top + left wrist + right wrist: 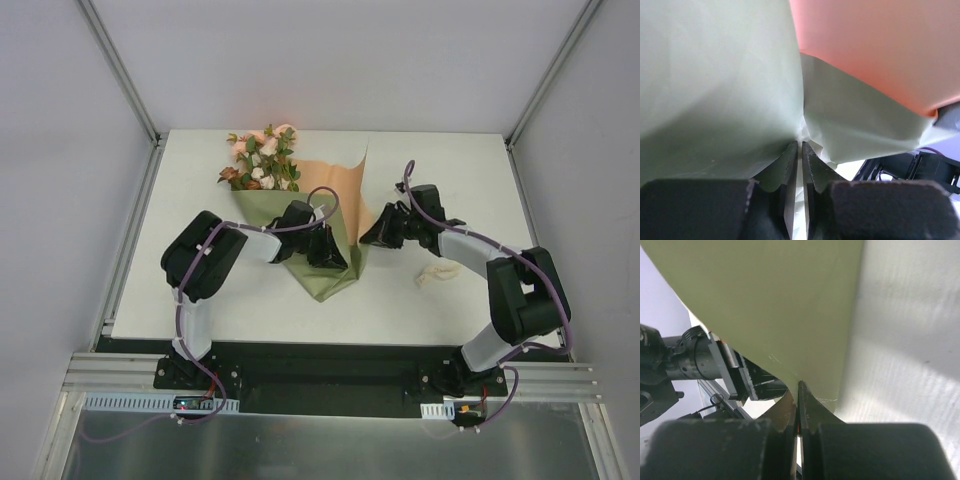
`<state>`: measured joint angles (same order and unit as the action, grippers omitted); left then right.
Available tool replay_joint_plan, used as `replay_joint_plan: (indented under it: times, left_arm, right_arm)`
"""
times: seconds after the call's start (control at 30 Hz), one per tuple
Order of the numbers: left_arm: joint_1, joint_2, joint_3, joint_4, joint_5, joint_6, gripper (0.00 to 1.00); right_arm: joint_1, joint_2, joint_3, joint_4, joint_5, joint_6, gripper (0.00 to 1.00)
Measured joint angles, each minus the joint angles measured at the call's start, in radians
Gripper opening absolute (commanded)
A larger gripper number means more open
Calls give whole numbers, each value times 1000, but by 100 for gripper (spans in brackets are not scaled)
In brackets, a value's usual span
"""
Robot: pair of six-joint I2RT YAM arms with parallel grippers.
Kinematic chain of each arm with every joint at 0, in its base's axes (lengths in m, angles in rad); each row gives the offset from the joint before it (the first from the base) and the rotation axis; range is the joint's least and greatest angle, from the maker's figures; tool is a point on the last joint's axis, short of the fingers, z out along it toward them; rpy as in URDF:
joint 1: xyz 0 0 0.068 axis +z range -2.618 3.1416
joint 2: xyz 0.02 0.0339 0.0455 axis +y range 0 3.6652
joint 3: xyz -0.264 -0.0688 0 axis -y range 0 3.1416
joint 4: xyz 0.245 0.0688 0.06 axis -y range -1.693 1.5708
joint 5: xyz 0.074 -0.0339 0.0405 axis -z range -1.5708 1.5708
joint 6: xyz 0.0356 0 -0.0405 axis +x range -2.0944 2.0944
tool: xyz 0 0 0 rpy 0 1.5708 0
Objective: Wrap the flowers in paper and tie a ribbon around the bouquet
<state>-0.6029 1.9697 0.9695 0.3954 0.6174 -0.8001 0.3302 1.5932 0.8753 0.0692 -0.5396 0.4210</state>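
The flowers (262, 160), pink, white and rust blooms, lie at the back of the table with their stems under the paper (335, 275). The paper is folded into a cone, olive outside, with its orange face (325, 185) showing at the top. My left gripper (328, 255) is shut on a fold of the olive paper (715, 75), with the sheet pinched between its tips (800, 146). My right gripper (370, 236) is shut on the cone's right edge; the paper (775, 300) rises from its tips (799, 387). The cream ribbon (438, 272) lies bunched on the table to the right, untouched.
The white table (200, 300) ends in metal rails at the left (130, 240) and the near edge (330, 375). In the right wrist view, the left arm's wrist (695, 360) sits close beyond the paper.
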Motion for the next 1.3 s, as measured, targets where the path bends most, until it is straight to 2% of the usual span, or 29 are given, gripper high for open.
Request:
replay_joint_plan:
  times: [0.33, 0.6, 0.87, 0.97, 1.1, 1.2, 1.3]
  left_arm:
    - [1, 2, -35, 53, -10, -21, 9]
    - [0, -106, -146, 71, -103, -17, 20]
    - [3, -220, -227, 58, -153, -23, 19]
    - [25, -353, -308, 13, -195, -32, 21]
    - [127, -505, -420, -2, -219, -37, 21]
    - [203, -484, -440, 13, -218, -37, 20]
    - [218, -418, -441, 39, -216, -37, 17]
  right_arm:
    - [110, 56, 54, -15, -26, -20, 1]
    - [129, 173, 134, -42, -89, -30, 1]
    - [129, 238, 192, -69, -129, -42, 0]
    - [129, 239, 195, -84, -134, -46, 0]
    - [133, 239, 202, -91, -140, -53, 0]
    - [144, 239, 207, -103, -140, -65, 0]
    - [167, 239, 220, -126, -139, -78, 1]
